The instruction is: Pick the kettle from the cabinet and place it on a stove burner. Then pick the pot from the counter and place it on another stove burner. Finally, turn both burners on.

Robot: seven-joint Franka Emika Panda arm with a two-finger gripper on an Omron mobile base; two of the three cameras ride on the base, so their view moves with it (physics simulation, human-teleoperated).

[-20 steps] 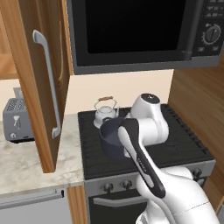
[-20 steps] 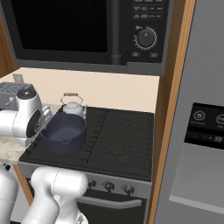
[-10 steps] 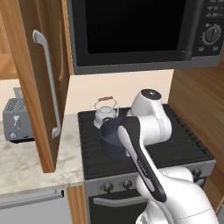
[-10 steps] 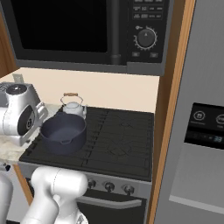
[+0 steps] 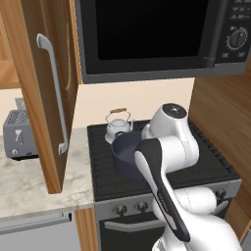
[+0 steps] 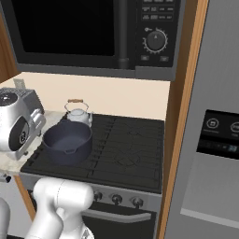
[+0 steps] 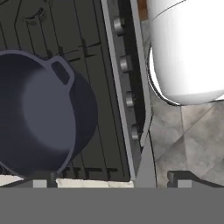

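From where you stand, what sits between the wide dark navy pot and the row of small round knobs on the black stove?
Nothing. In the hand view, bare black cast-iron grate runs from the dark navy pot to the round knobs.

kettle (image 6: 78,114): silver, brown-bar arched handle, upright on rear left burner | pot (image 6: 67,141): dark navy, lidless, loop handles, upright on front left burner, just in front of kettle | stove burners (image 6: 130,149): black grates, right side bare | cabinet (image 5: 44,93): wood door open | bench (image 5: 29,181): beige marble, left of stove
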